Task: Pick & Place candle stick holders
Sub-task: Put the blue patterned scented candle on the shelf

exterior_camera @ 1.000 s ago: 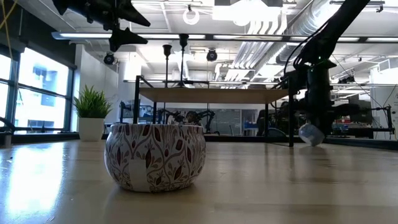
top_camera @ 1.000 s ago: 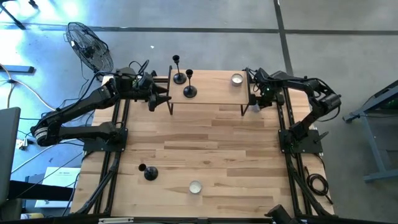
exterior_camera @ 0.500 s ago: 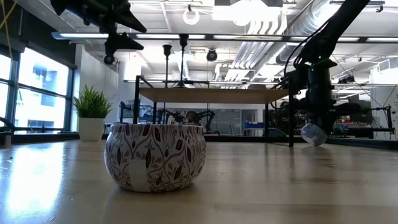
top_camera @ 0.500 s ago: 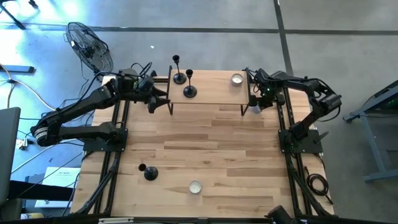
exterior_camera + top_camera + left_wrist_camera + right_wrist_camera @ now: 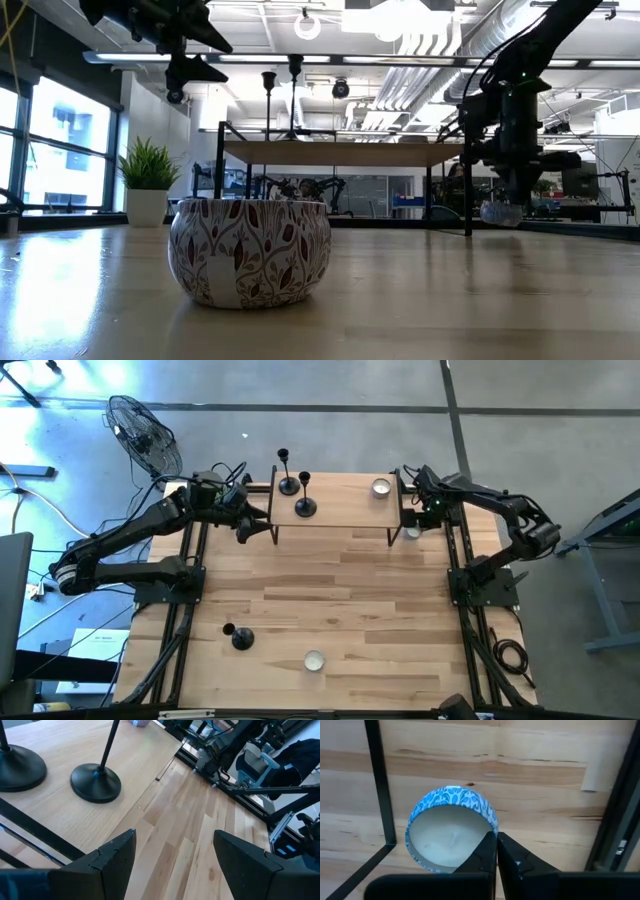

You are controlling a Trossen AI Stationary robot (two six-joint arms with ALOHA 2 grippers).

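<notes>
- Wood makes up the table. On it are three black candle stick holders and three small round cups in all.
- Nearest, towards the middle of the near edge, stands the patterned cup, upright; the low view shows a leaf print on its wall.
- Just left of it and slightly farther in stands the front holder, upright and well away from both grippers.
- Farther on, at the right, the right gripper points down beside the right leg of the raised shelf. Its fingers are pressed together on the rim of the blue cup. The cup sits tilted below the fingertips, low over the table, its open mouth facing the wrist camera.
- At the left end of the shelf hangs the left gripper, fingers parted with nothing between them, pointing along the shelf top.
- On the shelf's left part stands the second holder, upright; it is the holder nearest the left gripper and clear of its fingers.
- Just beyond it, slightly left, stands the third holder, also upright.
- On the shelf's right part sits the shelf cup, near the right arm but free of its fingers.
</notes>
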